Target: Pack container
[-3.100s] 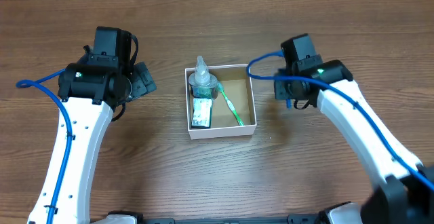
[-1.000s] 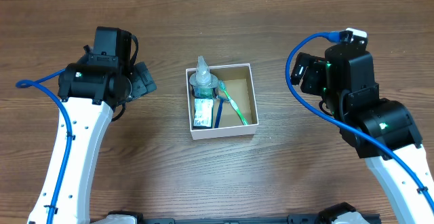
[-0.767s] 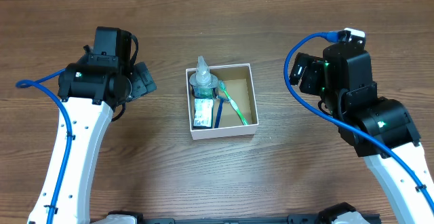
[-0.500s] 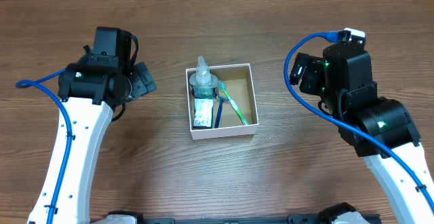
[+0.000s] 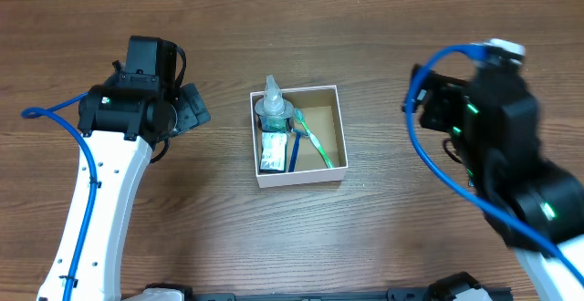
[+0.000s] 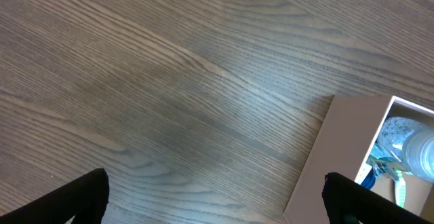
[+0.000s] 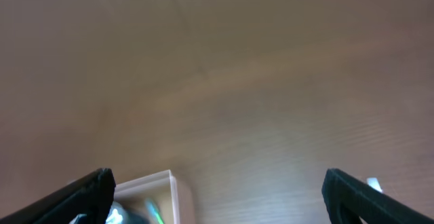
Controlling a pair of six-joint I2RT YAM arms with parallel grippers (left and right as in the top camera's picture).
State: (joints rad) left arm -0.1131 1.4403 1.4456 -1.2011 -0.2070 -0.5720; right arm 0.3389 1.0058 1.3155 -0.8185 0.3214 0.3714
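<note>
The container (image 5: pixel 301 177), a square white-walled box with a brown cardboard floor, sits mid-table. Inside it are a clear bottle (image 5: pixel 271 109), a small sachet (image 5: pixel 270 151), a green toothbrush (image 5: pixel 313 143) and a blue stick (image 5: pixel 293 156). My left gripper (image 5: pixel 196 108) hangs open to the left of the box, empty. In the left wrist view the container (image 6: pixel 339 149) lies at the right, the bottle (image 6: pixel 415 148) inside it, past my open left gripper (image 6: pixel 213 203). My right gripper (image 5: pixel 427 109) is open, empty and blurred, well right of the box. The right wrist view shows the container (image 7: pixel 154 182) low and far behind the right gripper (image 7: pixel 227 200).
Bare wood-grain table (image 5: pixel 219 228) surrounds the box on all sides. Blue cables loop off both arms, the left one (image 5: pixel 36 112) sticking out toward the table's left edge.
The right arm has drawn back from beside the box, rightward and toward the camera, and is blurred now. A blue stick has appeared in the box. The left arm has not moved.
</note>
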